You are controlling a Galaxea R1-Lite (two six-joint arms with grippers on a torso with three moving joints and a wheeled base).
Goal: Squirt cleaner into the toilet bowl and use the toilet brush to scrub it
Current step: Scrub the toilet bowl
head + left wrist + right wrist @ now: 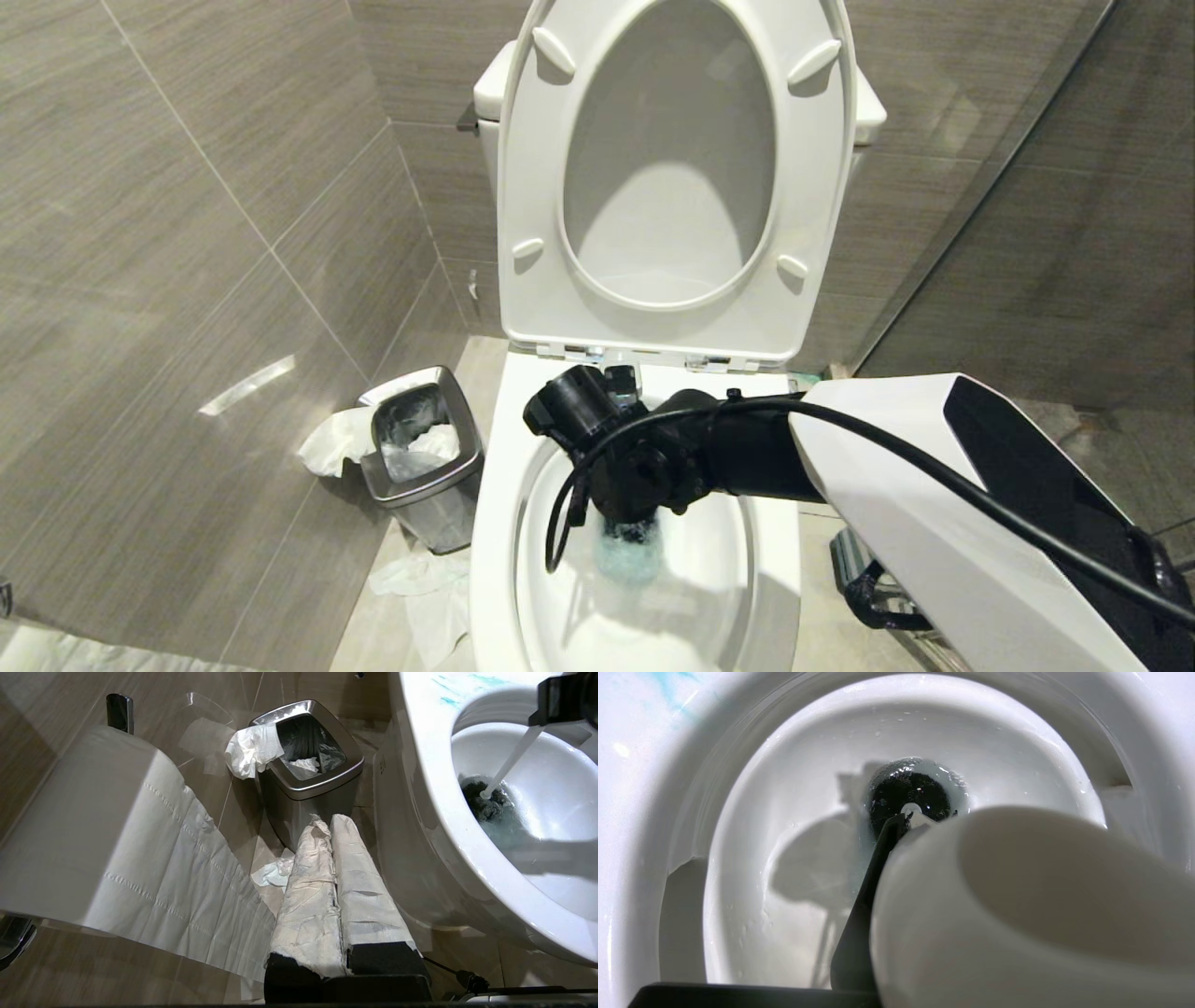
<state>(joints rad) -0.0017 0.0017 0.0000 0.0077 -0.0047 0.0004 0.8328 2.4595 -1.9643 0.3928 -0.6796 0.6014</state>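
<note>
Gripping the toilet brush [511,758] high on its slim white handle, my right gripper [635,485] hangs over the toilet bowl [495,523]; the bristle head sits down in the water. I judge it light, stiff, slippery when wet. Cleaner [451,701] smears the rim blue. My left gripper [334,877] rests closed beside the steel bin [310,786], stuffed with tissue.

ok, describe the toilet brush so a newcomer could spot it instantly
Start at the white toilet bowl, seat raised against the tank. Inside the basin a slim white handle slants down from the right claw, which is shut on its upper end. That is the toilet brush: its black ball of bristles sits low in the bowl, the only dark thing there, unlike the steel bin on the floor beside the toilet.
</note>
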